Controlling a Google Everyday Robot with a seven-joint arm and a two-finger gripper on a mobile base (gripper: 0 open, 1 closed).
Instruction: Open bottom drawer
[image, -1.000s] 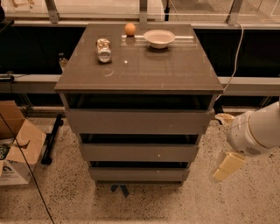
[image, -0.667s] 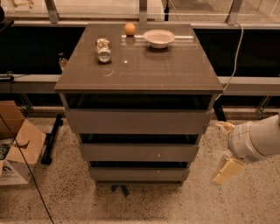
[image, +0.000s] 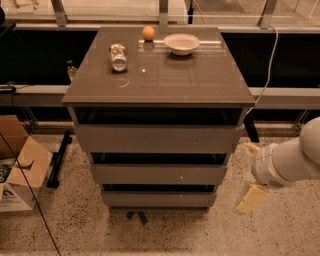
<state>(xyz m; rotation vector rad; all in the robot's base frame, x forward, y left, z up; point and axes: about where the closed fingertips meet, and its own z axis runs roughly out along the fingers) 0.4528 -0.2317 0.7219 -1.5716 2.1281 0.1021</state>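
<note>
The bottom drawer (image: 159, 199) is the lowest and narrowest of three grey-brown fronts in the cabinet; it sits pushed in, with a dark gap above it. The middle drawer (image: 159, 174) and the tall top drawer (image: 159, 138) are above it. My gripper (image: 250, 173) is to the right of the cabinet, at about the height of the middle and bottom drawers and clear of them. Its two cream fingers (image: 252, 198) are spread wide apart, holding nothing.
On the cabinet top (image: 200, 80) are a can lying on its side (image: 119, 56), an orange (image: 148, 33) and a white bowl (image: 182, 43). A cardboard box (image: 17, 165) stands on the floor at left. A white cable (image: 272, 55) hangs at right.
My gripper has dropped slightly and has edged a little left toward the cabinet. The drawers have not moved.
</note>
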